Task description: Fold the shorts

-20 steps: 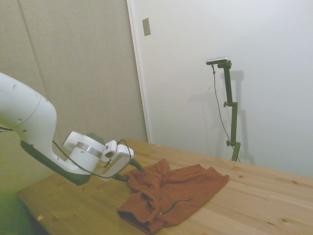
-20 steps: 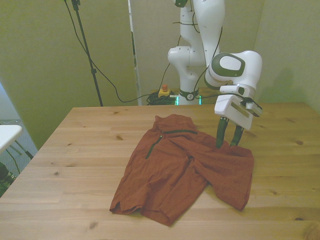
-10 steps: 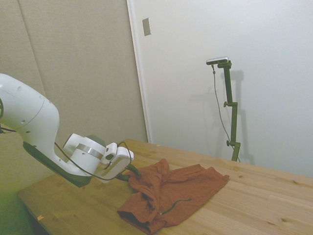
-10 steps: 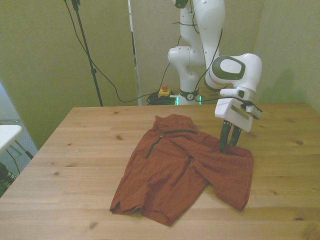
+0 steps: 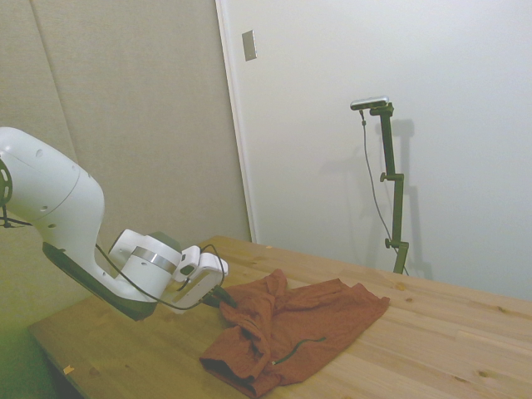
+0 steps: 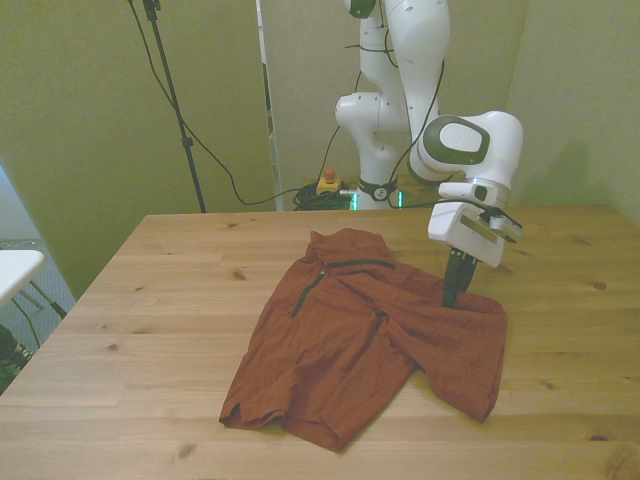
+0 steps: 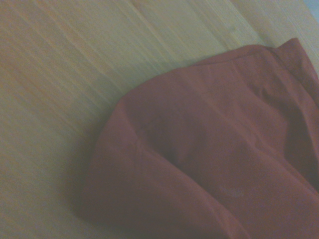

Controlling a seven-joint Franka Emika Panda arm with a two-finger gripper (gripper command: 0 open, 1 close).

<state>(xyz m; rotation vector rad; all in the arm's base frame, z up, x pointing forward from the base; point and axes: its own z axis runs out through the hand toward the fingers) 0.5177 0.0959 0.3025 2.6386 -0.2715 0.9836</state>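
The rust-orange shorts (image 6: pixel 345 345) lie spread and wrinkled on the wooden table (image 6: pixel 150 300), with a dark cord near the waistband toward the far edge. My gripper (image 6: pixel 452 296) stands at the edge of the leg on the front view's right, fingers pressed together on the fabric there. The side view shows the gripper (image 5: pixel 224 298) low over the table, at the far-left edge of the shorts (image 5: pixel 312 320). Close up, the wrist view shows a rounded fold of the shorts (image 7: pixel 224 149) lying on the wood.
Bare wood surrounds the shorts on all sides (image 5: pixel 432 349). A thin black tripod pole (image 6: pixel 170 90) and cables stand behind the table's far edge. A white object (image 6: pixel 15 265) pokes in at the front view's left edge.
The fingers went from open, astride the leg's edge, to shut on the fabric. The wrist has dropped slightly lower toward the table. The shorts have not shifted.
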